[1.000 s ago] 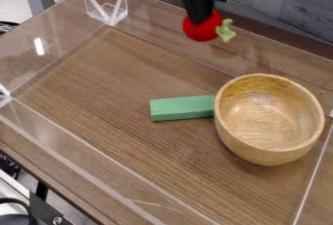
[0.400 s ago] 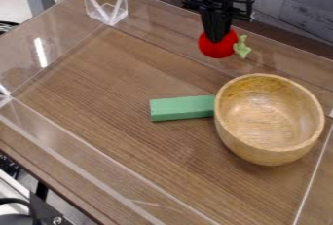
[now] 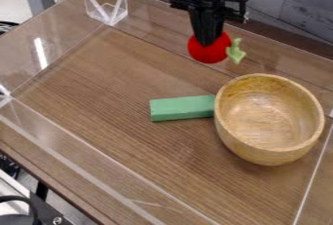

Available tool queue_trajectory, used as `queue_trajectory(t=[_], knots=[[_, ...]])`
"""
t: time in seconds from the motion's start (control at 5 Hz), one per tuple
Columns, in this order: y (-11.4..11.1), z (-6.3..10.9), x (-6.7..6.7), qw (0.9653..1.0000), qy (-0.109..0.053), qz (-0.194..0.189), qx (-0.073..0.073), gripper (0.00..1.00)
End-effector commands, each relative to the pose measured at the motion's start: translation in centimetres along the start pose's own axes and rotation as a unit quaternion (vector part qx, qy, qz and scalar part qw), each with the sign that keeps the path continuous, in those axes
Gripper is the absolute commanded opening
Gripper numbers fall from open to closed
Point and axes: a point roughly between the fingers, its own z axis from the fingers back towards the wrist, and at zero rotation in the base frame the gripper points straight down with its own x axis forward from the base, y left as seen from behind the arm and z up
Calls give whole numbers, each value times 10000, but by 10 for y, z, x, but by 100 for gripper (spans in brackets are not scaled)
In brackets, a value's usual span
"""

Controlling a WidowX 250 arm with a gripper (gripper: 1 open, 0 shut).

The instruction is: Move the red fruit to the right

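Observation:
The red fruit (image 3: 208, 49) is a small round bright red toy with a green leaf sticking out on its right side. It hangs at the back of the wooden table, just behind the wooden bowl (image 3: 270, 119). My black gripper (image 3: 209, 34) comes straight down onto its top and is shut on it. The fingertips are hidden against the fruit. Whether the fruit touches the table I cannot tell.
A flat green rectangular block (image 3: 181, 107) lies left of the bowl. Clear acrylic walls (image 3: 39, 49) ring the table, with a folded clear corner piece (image 3: 107, 8) at the back left. Bare wood spreads across the left and front.
The gripper with the red fruit moved right by a short way, from back centre to just behind the bowl, and shifted slightly left in the last moment. Bowl and block stayed put.

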Motion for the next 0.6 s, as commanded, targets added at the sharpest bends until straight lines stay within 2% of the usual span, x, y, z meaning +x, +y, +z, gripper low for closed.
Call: queue_trajectory(t=[0.0,0.4], knots=[[-12,22,-9,9994,-272,-220,-18,0],[-34,25,-48,9971,-66,-739,-161,0]])
